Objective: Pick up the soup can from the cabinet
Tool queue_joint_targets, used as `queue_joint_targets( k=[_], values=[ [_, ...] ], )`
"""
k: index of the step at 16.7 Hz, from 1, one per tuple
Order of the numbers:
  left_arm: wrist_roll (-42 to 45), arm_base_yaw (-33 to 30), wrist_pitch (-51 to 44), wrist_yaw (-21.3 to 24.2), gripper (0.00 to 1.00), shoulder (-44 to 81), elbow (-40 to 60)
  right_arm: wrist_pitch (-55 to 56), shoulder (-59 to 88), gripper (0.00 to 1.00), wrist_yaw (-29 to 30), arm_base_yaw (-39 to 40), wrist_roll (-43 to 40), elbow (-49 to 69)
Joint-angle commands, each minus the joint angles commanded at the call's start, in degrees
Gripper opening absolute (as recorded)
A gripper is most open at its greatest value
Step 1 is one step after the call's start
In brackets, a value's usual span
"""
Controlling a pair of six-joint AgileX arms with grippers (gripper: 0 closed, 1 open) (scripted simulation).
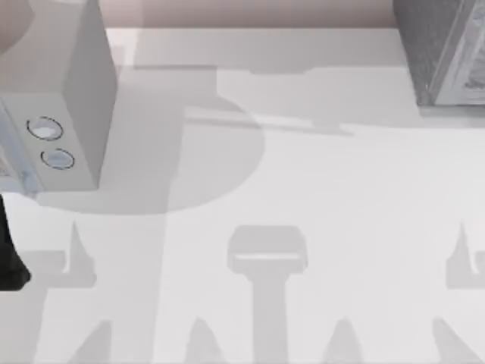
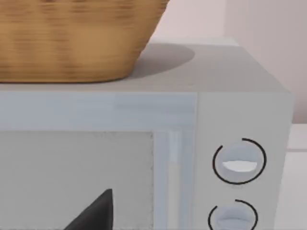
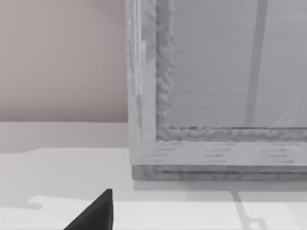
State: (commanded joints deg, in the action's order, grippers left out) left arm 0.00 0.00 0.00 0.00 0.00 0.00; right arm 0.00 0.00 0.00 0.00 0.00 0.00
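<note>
1. Bright, even light is washing over the smooth white table (image 1: 341,227) in the top view, leaving no glare.
2. Soft grey shadows of the arms are lying along the lower edge of that frame, and a broad rounded shadow is spreading at upper left beside the pale grey box with two round dials (image 1: 72,114).
3. In the left wrist view, the woven tan basket (image 2: 72,38) at upper left is looking slightly blurred and is casting a dim shadow on the box top.
4. The light grey speckled cabinet (image 3: 216,96) is showing soft edges in the right wrist view.
</note>
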Motion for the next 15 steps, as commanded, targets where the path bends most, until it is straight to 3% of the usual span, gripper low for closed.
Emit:
queue_joint_targets(
  k=[7,15],
  values=[
    [0.0,0.0,0.0,0.0,1.0,0.0,0.0,-2.0,7.3,1.0,1.0,1.2,0.1,9.0],
    [0.0,0.0,0.0,0.0,1.0,0.0,0.0,-11.4,36.6,1.0,5.5,5.1,0.3,46.4]
  ],
)
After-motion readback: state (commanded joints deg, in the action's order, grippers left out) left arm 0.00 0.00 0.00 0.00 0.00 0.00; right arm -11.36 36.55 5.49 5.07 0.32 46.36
